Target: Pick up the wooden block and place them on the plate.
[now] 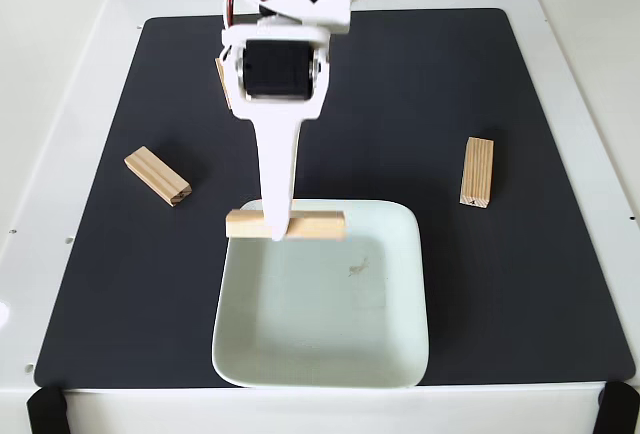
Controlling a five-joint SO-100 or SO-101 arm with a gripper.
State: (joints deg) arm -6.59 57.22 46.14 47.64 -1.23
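Observation:
A wooden block point(310, 225) hangs crosswise above the far rim of the pale plate point(330, 344), and my gripper point(277, 232) is shut on it from above. The white finger point(275, 169) crosses the block's middle-left. On the black mat, one wooden block point(157, 175) lies at the left and another point(477, 172) stands lengthwise at the right. A third point(221, 82) peeks out behind the arm's left side, mostly hidden.
The black mat point(400, 84) covers most of the white table point(60, 104). The arm's servo body point(278, 69) hangs over the mat's far middle. Black clamps sit at the table's near corners point(45, 411) and at the far edge.

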